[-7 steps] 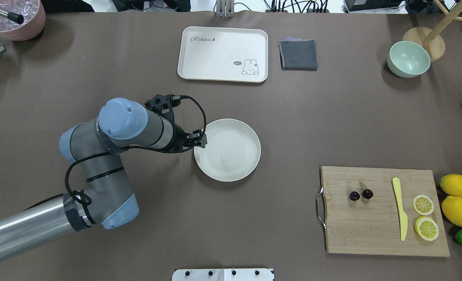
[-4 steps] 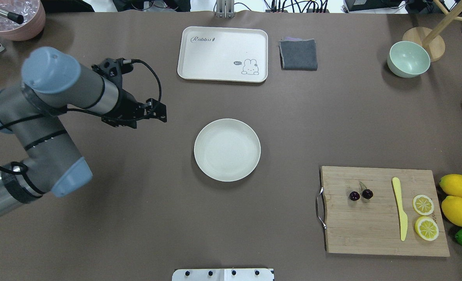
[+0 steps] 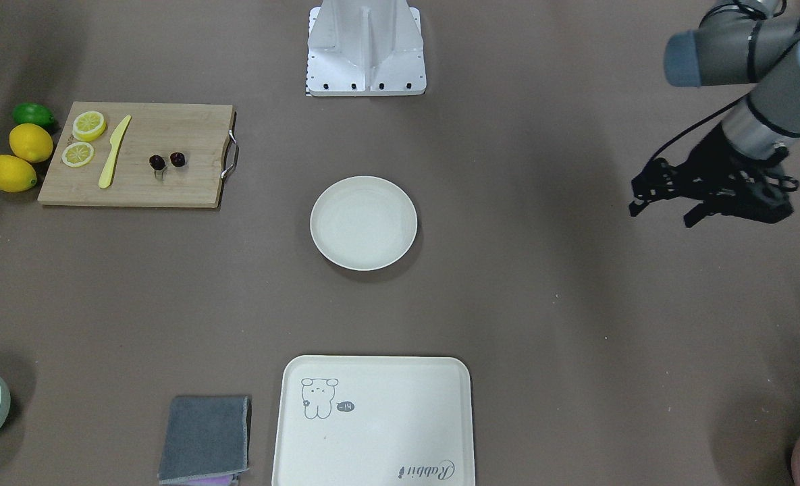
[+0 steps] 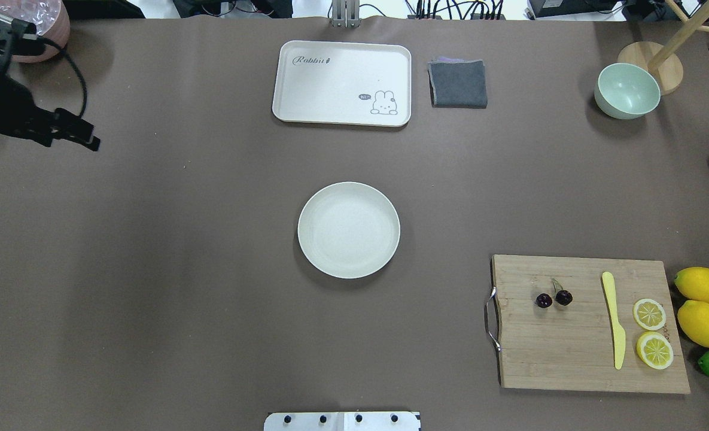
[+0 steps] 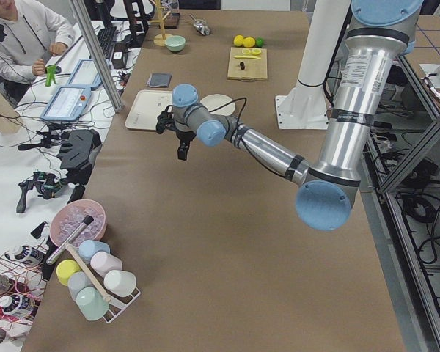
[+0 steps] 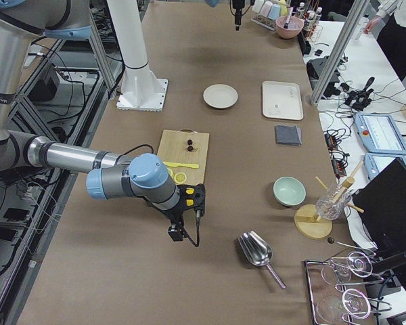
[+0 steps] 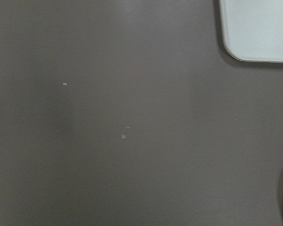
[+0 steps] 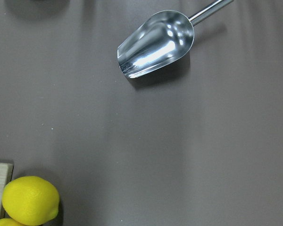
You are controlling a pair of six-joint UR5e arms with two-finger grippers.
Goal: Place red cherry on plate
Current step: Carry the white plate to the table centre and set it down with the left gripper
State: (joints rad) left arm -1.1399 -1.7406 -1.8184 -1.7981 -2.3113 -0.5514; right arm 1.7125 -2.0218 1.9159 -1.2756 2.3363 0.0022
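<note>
Near the table's [image 4: 210,299] left edge, up toward the far corner, the left gripper [image 4: 94,137] hangs above bare brown tabletop, its two fingers spread apart with nothing between them. The plate [image 4: 349,230] sits bare at the middle of the table. Toward the near right corner, two red cherries lie on a wooden cutting board [image 4: 569,353], close to the board's handle end and well apart from the plate. A yellow knife [image 4: 614,320] shares the board. Past the board, the right gripper [image 6: 176,233] hovers near a metal scoop [image 8: 155,44]; its claw is apart.
</note>
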